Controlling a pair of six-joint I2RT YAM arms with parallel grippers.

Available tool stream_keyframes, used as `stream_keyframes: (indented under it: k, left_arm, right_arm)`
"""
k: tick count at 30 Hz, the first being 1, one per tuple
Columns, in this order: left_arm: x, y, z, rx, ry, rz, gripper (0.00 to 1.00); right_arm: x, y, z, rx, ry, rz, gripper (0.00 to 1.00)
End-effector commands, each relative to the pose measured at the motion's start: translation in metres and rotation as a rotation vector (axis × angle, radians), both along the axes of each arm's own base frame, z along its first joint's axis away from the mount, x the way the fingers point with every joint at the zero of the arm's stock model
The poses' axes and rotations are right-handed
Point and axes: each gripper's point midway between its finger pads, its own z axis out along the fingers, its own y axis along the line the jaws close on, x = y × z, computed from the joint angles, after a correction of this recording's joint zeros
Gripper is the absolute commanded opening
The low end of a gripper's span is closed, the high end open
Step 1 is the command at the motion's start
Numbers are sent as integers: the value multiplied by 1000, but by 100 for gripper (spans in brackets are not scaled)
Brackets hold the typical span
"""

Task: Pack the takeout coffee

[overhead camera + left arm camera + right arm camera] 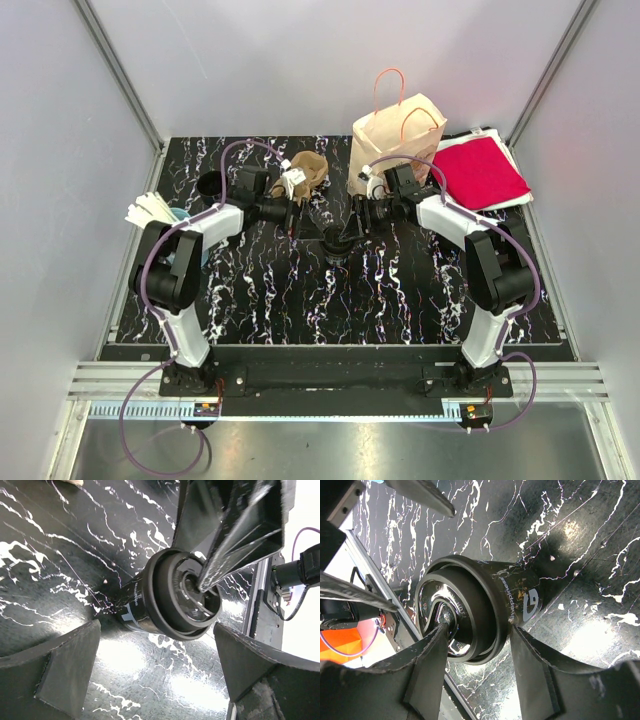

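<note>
Right gripper [477,635] sits nearest, clamped on the cup [520,600]. One finger rests in the recess of the lid [465,587]; the other presses the wall below the rim. This pinch probably serves to lift the cup without tipping it. Left gripper [160,655] stands fully apart, fingers either side of the cup and touching nothing, likely placed to steady it. Cup stands upright at the centre of the table [270,290]. Bag [395,135] stands beyond, at the far edge.
</note>
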Motion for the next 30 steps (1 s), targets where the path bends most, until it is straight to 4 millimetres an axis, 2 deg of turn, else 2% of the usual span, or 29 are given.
stream_keyframes:
  k: [1,8,11,20,24,30]
  left_arm:
    - [1,-5,0,-36,13,-21,99]
    - [-1,-5,-9,-31,33,-26,95]
    - [-2,-6,-13,-39,52,-37,89]
    - [-2,-6,-20,-41,76,-38,79]
    - [-1,-8,-21,-47,86,-42,66]
    - [-2,-8,-25,-45,102,-45,57]
  right_arm:
    - [3,4,1,-12,-22,2,57]
    - [3,4,0,-10,-17,4,57]
    - [3,4,-1,-13,-18,4,57]
    - [2,4,-1,-13,-18,7,57]
    - [1,4,-2,-13,-14,8,57]
    - [-1,4,-6,-19,-6,11,53]
